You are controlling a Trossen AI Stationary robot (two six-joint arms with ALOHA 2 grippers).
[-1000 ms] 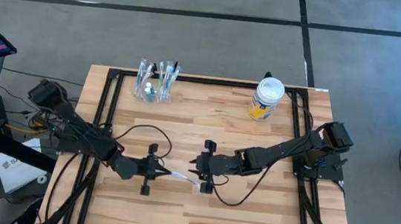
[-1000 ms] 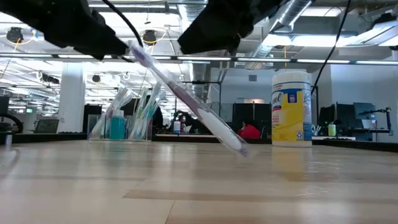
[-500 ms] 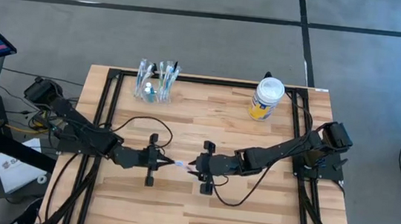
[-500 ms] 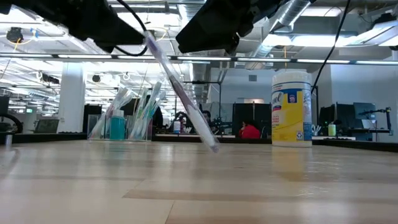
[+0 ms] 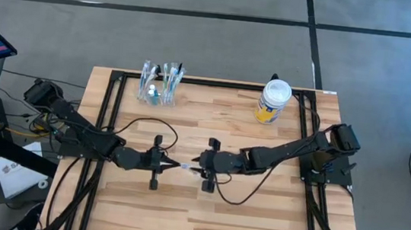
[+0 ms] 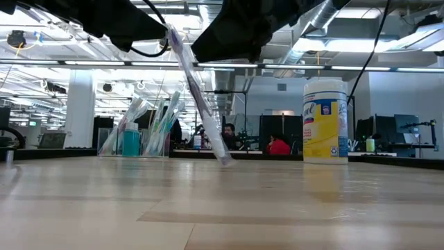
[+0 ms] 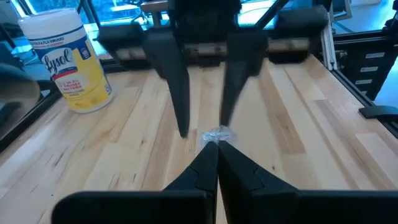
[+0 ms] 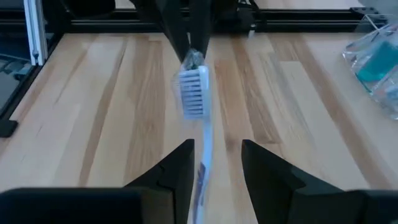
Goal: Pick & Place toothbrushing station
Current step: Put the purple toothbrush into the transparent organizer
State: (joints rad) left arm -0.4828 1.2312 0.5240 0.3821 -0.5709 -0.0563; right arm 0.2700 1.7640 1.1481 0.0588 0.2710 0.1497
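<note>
Mid-frame over the wooden surface [image 5: 256,212], the left gripper [image 5: 172,163] pinches a toothbrush [image 8: 196,99] between closed fingers, facing the right gripper [image 5: 197,162], fingers parted.

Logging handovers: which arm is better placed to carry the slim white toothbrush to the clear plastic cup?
Left, likely. The left gripper is shut on the slim white toothbrush; the right gripper is open around it, and the clear plastic cup stands on the left's side.

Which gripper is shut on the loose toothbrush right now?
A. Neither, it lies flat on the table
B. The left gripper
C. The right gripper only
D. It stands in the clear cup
B. The left gripper pinches the toothbrush at its head end, while the right gripper has its jaws open around the handle.
</note>
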